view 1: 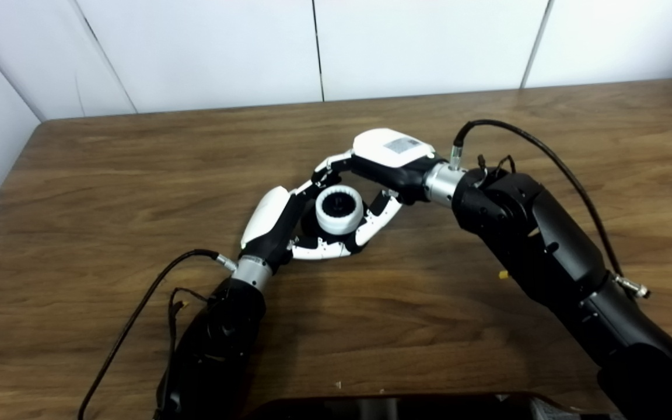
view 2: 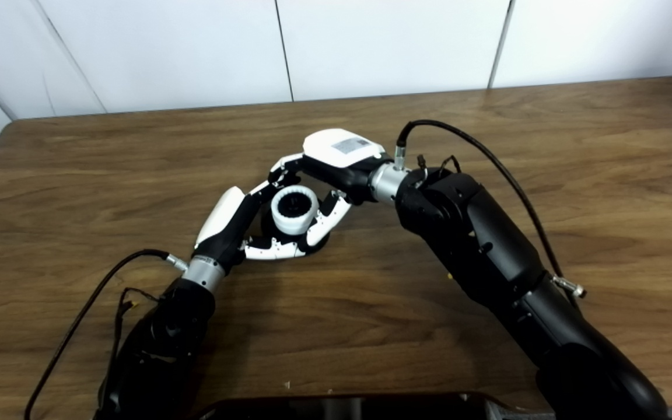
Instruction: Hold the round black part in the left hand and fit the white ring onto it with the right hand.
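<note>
The wood-grain tabletop (view 1: pixel 487 350) spreads wide under me, with white wall panels (view 1: pixel 417 46) behind its far edge. My two black arms come in from the bottom and meet near the middle of the tabletop. A black cable (view 1: pixel 546 154) loops off my right wrist, and another black cable (view 1: pixel 137 309) trails from my left wrist. My right robot hand (view 1: pixel 385 160) reaches in from the right, its white back turned up, its fingers (view 1: pixel 378 219) curled around the white ring (view 1: pixel 339 211) from the far side and the right side; they look partly open, though I cannot see every contact. My left robot hand (view 1: pixel 277 224) comes up from below left, its fingers (view 1: pixel 321 249) wrapped under and around the round black part (view 1: pixel 311 224), which shows as a dark body just beneath and left of the ring. The ring has a toothed inner edge and sits over the black part, a dark core (view 2: pixel 294 203) showing through its centre. Whether it is fully seated I cannot tell.
</note>
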Controlling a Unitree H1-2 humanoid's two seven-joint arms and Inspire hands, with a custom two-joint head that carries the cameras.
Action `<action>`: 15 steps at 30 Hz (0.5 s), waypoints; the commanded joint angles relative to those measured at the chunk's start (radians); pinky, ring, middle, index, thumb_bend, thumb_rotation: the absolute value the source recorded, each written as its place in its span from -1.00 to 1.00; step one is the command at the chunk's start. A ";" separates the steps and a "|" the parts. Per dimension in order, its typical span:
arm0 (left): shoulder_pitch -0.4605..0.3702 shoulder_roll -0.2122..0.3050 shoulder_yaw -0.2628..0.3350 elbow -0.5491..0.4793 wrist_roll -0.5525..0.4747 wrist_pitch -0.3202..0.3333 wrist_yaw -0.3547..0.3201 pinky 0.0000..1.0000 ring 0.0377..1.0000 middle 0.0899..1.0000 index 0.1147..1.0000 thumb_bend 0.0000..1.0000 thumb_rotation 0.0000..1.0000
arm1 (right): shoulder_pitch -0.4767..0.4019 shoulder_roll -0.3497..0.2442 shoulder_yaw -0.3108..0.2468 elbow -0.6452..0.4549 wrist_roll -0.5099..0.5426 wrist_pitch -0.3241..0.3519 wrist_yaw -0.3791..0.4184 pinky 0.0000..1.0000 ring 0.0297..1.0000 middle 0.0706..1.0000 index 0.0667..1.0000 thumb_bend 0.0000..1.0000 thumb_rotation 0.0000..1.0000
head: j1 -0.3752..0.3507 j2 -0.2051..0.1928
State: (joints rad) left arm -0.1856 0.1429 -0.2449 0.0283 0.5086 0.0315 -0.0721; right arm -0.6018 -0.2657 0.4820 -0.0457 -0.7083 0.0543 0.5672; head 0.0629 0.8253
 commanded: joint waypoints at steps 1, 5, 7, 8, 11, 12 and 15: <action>-0.019 0.007 0.014 -0.005 -0.010 -0.012 0.014 0.85 0.60 0.58 0.66 0.99 -0.31 | -0.034 0.004 -0.027 -0.013 0.011 -0.018 -0.040 0.55 0.65 0.66 0.59 0.88 -0.24 | 0.004 0.001; -0.019 0.004 0.026 -0.011 -0.027 0.000 0.007 0.89 0.62 0.59 0.66 0.99 -0.34 | -0.030 0.010 -0.051 -0.011 0.036 -0.011 -0.051 0.56 0.63 0.65 0.60 0.88 -0.23 | 0.005 0.010; -0.018 0.005 0.027 -0.014 -0.026 0.002 0.005 0.87 0.63 0.59 0.67 1.00 -0.31 | -0.030 0.012 -0.059 -0.011 0.044 -0.006 -0.051 0.58 0.63 0.65 0.60 0.88 -0.21 | 0.006 0.005; -0.017 0.006 0.029 -0.014 -0.027 -0.004 0.007 0.84 0.63 0.59 0.68 0.99 -0.31 | -0.030 0.012 -0.063 -0.010 0.044 -0.006 -0.053 0.56 0.62 0.64 0.60 0.87 -0.20 | 0.008 0.010; -0.014 0.004 0.036 -0.012 -0.036 -0.019 0.015 0.79 0.62 0.59 0.67 0.99 -0.33 | -0.027 0.012 -0.075 -0.009 0.048 -0.004 -0.058 0.47 0.58 0.63 0.60 0.89 -0.17 | 0.007 0.007; -0.014 0.003 0.037 -0.011 -0.038 -0.022 0.017 0.77 0.63 0.59 0.67 0.99 -0.33 | -0.026 0.013 -0.079 -0.009 0.050 -0.003 -0.059 0.45 0.58 0.63 0.59 0.90 -0.17 | 0.007 0.006; -0.012 0.003 0.043 -0.012 -0.043 -0.025 0.018 0.74 0.64 0.60 0.68 1.00 -0.30 | -0.021 0.014 -0.091 -0.009 0.057 0.003 -0.063 0.44 0.57 0.63 0.60 0.92 -0.15 | 0.007 0.012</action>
State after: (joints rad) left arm -0.1797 0.1419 -0.2110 0.0283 0.4719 0.0235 -0.0698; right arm -0.5938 -0.2587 0.4119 -0.0375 -0.6685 0.0580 0.5348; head 0.0690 0.8360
